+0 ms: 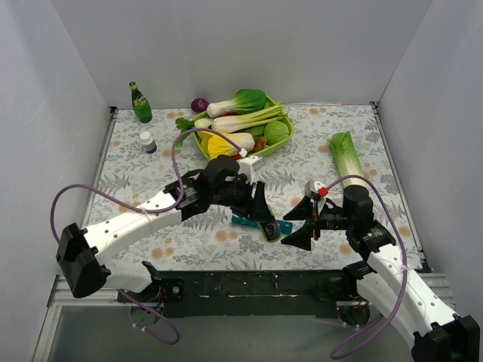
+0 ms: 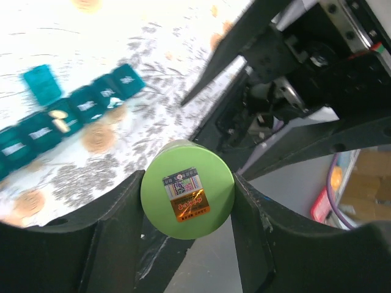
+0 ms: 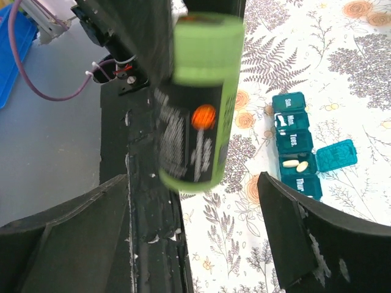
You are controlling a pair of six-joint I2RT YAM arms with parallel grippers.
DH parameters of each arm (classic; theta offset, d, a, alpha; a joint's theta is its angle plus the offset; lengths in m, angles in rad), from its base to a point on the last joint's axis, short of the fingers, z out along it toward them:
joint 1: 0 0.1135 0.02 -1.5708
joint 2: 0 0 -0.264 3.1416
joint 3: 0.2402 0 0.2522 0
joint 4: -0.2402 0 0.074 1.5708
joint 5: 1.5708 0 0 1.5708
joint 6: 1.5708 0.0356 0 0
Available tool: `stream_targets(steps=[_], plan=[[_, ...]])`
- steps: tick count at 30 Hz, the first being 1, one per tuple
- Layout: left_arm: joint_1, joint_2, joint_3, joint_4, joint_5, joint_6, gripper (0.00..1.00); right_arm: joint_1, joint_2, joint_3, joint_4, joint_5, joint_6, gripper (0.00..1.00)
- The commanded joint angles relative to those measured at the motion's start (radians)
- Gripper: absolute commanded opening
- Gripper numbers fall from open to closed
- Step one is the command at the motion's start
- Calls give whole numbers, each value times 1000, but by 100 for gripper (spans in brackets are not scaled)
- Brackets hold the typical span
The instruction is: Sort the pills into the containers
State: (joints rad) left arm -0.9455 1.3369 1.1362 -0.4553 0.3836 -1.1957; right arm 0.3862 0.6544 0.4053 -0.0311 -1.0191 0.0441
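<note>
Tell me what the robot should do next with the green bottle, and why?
Probably carry the green bottle away with the left gripper and set it down. It sits beyond the right gripper's open fingers while the left gripper clamps it, and one pill container lid is open.

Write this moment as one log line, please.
left fingers: shut on bottle, cap on | right fingers: open, facing bottle | pill organizer: one lid open, two pills inside

Crowded by the pill strip (image 3: 292, 131)
The left gripper (image 1: 267, 226) and its bottle (image 2: 187, 196) block the way, with the right gripper (image 1: 292, 225) just beside
</note>
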Motion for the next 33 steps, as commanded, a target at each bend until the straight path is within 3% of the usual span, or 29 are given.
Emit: stream_targets(steps=[1,3,9,13,18,22,27,33], plan=[[85,-146,-53,-74,-136,-1,0,-3,4,85,-137,34,-193,94],[122,-200,-79,-115,-207,11,0,-1,23,128,-186,63,-265,94],[427,-272,-165,-186,-455,73,0,-6,109,230,-314,192,-446,95],[661,-269,-199,-78,-595,137,0,-12,116,254,-334,243,-492,96],[900,-119,-211,116,-663,203,0,-26,116,251,-374,252,-523,96],[999,51,-165,259,-678,240,0,-36,110,247,-378,238,-523,96],[1045,229,-84,305,-693,274,0,-59,82,230,-368,220,-507,96],[1057,327,-1,307,-680,291,0,-75,73,219,-380,214,-512,96]])
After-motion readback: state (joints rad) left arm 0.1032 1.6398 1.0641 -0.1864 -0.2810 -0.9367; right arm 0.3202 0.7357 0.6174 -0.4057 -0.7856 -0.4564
